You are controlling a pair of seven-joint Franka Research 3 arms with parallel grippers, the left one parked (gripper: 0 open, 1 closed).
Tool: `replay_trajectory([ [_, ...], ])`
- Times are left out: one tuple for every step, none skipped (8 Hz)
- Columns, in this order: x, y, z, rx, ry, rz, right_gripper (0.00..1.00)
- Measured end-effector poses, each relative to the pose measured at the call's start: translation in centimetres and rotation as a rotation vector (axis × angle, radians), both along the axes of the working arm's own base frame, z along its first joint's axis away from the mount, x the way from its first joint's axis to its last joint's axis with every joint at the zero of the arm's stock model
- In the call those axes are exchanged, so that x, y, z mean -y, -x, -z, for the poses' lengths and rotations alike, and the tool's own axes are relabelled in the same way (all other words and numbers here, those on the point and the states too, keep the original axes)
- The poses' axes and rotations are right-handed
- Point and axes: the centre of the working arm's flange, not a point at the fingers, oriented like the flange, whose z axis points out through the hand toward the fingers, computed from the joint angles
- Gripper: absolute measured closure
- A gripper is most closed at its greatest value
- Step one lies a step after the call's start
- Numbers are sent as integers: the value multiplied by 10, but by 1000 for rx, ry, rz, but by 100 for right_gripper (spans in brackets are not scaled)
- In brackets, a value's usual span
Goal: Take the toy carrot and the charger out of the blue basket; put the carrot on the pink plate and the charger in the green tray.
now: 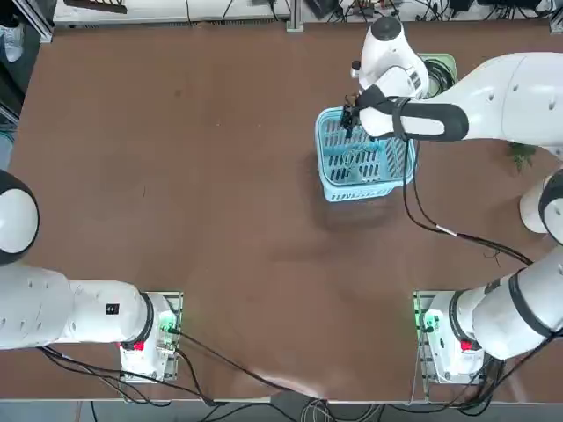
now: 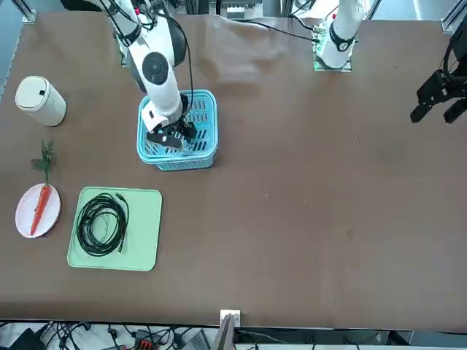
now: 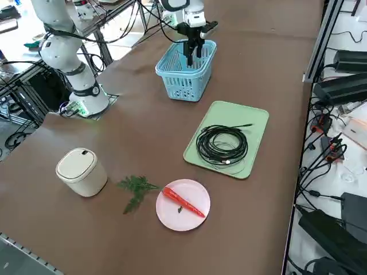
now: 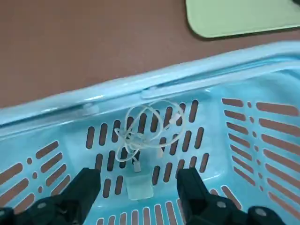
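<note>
we see the brown table (image 2: 306,219) as the largest thing here, spreading out on every side of our right gripper (image 4: 137,190). directly under the gripper sits the light blue plastic basket with slatted sides and base (image 4: 262,140), and the gripper hangs just inside its rim, fingers spread wide and holding nothing. off to one side of the gripper, just past the basket, lies the flat pale green rectangular tray with rounded corners (image 3: 252,123), carrying a coiled black cable (image 3: 222,144). further off beyond the tray is the small round pale pink plate (image 3: 195,220), and the slim red-orange toy carrot (image 3: 182,200) already lies on it, so we judge that half of the job done. the carrot's green leafy top hangs over the plate's edge onto the table.

the small white-grey charger block with its thin pale cable (image 4: 139,186) rests on the basket floor right between and just below the fingertips, the cable looped in a loose tangle beyond it. we judge the block to be light, rigid and rather smooth, while the cable is limp and may snag in the slats. we would pinch the block across its flat sides, not the cable, and lift slowly so the cable trails free.
</note>
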Motion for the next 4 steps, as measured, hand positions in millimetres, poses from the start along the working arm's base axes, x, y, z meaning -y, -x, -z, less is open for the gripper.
replay_trajectory([
  [-3, 1, 5, 1, -1, -7, 0],
  [-4, 1, 11, 4, 9, -23, 0],
  [-5, 0, 21, 9, 20, -45, 0],
  [-7, -2, 34, 17, 15, -66, 0],
])
